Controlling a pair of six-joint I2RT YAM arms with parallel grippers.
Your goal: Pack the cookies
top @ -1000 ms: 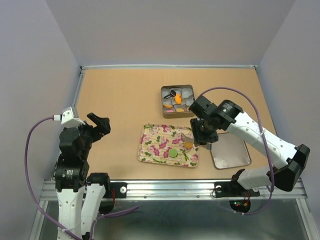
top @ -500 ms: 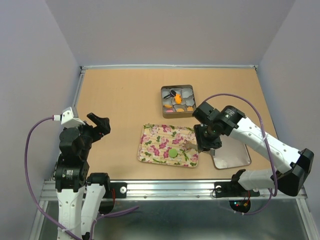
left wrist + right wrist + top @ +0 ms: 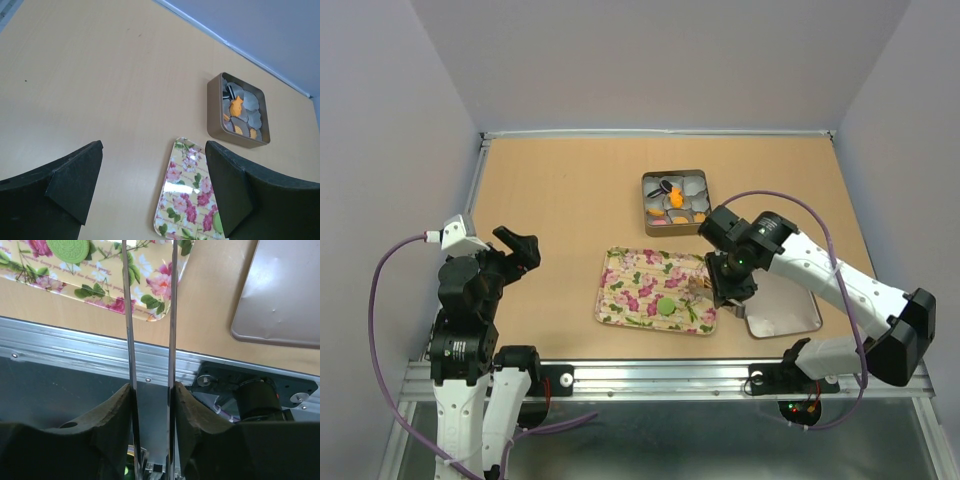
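My right gripper (image 3: pixel 728 284) (image 3: pixel 151 390) is shut on metal tongs (image 3: pixel 128 315). Their blades reach down over the right part of the floral tray (image 3: pixel 630 290) (image 3: pixel 152 287). A green cookie (image 3: pixel 666 306) (image 3: pixel 68 249) lies on the tray just left of the tong tips. The square tin (image 3: pixel 648 205) (image 3: pixel 216 125) behind the tray holds white paper cups with an orange cookie (image 3: pixel 675 201) (image 3: pixel 236 106), a black one (image 3: pixel 667 186) (image 3: pixel 230 91) and others. My left gripper (image 3: pixel 517 248) (image 3: pixel 152 190) is open and empty, raised far left of the tray.
The tin's lid (image 3: pixel 782 300) (image 3: pixel 285 295) lies flat to the right of the tray, under my right arm. The metal rail (image 3: pixel 75 347) of the table's near edge runs just below the tray. Grey walls enclose the table on three sides.
My right gripper with the tongs has moved nearer and down over the tray's right edge. The orange cookie seen there before is now covered. The left arm has not moved.
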